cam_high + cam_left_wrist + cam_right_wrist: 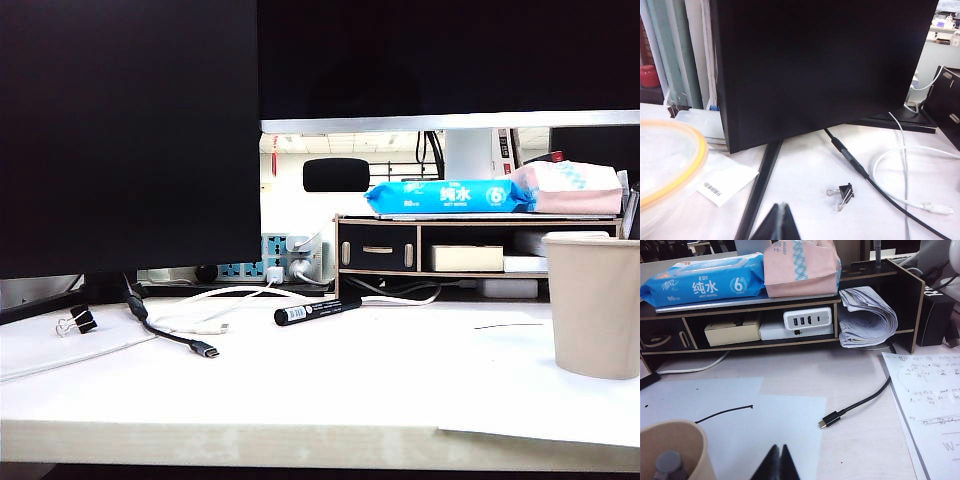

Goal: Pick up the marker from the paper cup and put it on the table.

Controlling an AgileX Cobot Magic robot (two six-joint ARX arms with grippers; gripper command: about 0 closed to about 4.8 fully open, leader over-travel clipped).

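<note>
The marker (317, 310) lay flat on the counter (330, 400), out of the cup (595, 303), just in front of the wooden riser (480, 245). Its labelled end pointed toward 8 o'clock in the exterior view. The cup stood upright at 3 o'clock in that view, well apart from the marker. In the right wrist view, the cup (675, 450) held a grey-capped pen (669, 464).

The left end effector (779, 225) hung over the counter (805, 170) below the black monitor (820, 65), its fingers pressed together to a point and holding nothing. A binder clip (841, 192) lay near it, beside a black cable (875, 185) and a white cable (900, 170).

The right end effector (778, 463) was likewise pressed together and empty, hanging over a pale sheet (765, 425) on the counter beside the cup. A black USB cable (855, 405) ended near it, and handwritten pages (930, 400) lay beyond. On the riser (790, 302) sat a blue wipes pack (705, 282) and a pink pack (800, 265).
</note>
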